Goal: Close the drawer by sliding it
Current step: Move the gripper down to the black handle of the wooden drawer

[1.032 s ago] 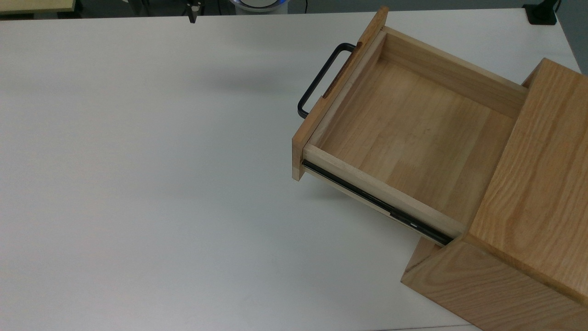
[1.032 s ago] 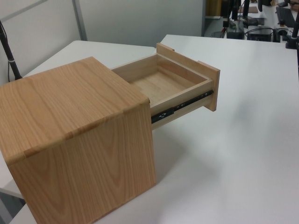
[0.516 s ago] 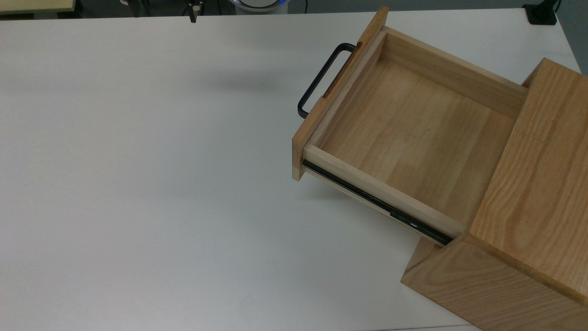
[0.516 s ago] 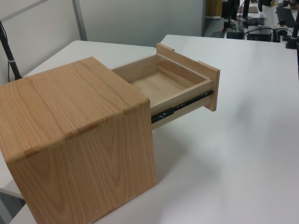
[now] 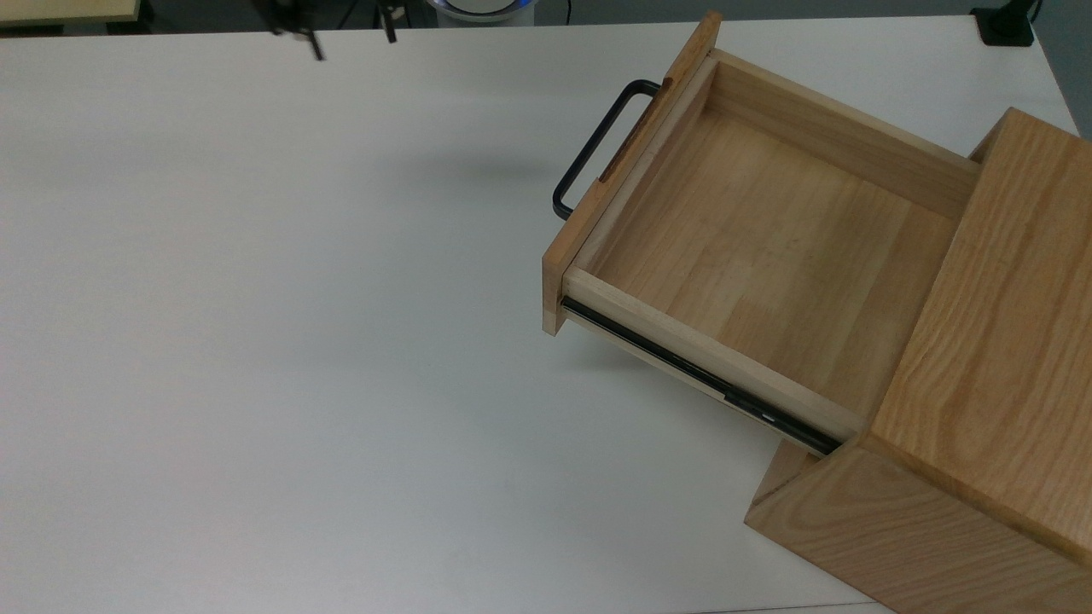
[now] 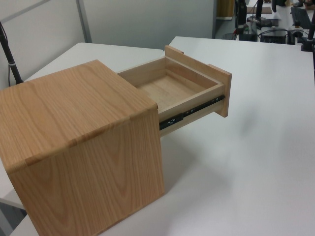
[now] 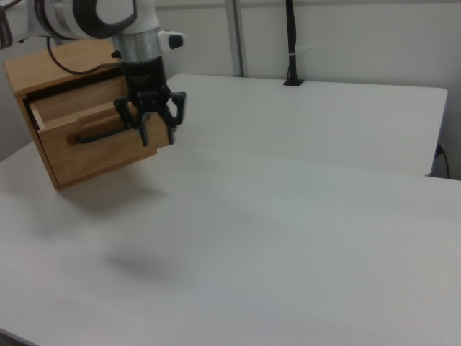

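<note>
The drawer (image 5: pixel 759 247) stands pulled far out of the oak-grain cabinet (image 5: pixel 981 384), its light-wood tray empty and a black side rail (image 5: pixel 699 375) exposed. Its black bar handle (image 5: pixel 597 145) sticks out from the front panel toward the top view's left. It is likewise open in the left view (image 6: pixel 172 88) and the right view (image 7: pixel 101 137). My gripper (image 7: pixel 157 133) hangs open above the table, holding nothing. In the right view it overlaps the front panel. In the top view its two spread fingertips (image 5: pixel 317 49) are at the table's far edge, well left of the handle.
The white table (image 5: pixel 256 341) stretches wide to the top view's left of the drawer. A black clamp base (image 5: pixel 1007 26) sits at the far right corner, and a black pole (image 7: pixel 292 43) rises at the table's back edge in the right view.
In the top view a single dark fingertip at the far edge has become two fingertips spread apart and reaching further into view. The drawer has not moved.
</note>
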`<state>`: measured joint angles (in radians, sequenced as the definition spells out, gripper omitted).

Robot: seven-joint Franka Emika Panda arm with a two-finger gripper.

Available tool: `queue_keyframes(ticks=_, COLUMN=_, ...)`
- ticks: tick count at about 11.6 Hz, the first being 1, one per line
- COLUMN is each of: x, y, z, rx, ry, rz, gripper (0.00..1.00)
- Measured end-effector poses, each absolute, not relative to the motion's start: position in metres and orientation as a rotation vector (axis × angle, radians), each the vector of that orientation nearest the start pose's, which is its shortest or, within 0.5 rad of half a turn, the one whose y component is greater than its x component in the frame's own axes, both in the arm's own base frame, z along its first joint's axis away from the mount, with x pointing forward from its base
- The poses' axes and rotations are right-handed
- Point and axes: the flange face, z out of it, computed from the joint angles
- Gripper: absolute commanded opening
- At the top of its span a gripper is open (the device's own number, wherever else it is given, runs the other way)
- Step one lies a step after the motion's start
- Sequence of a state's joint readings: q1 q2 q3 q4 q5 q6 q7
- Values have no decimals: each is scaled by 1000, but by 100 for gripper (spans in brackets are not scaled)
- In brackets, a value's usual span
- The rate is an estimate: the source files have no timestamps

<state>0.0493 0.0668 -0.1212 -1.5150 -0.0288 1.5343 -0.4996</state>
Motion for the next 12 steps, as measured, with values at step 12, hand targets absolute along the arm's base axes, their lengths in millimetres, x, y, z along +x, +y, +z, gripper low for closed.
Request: queue_keyframes(ticks=12, x=616, y=163, z=540, rx=-2933, ry=-1103, rz=-77, gripper=0)
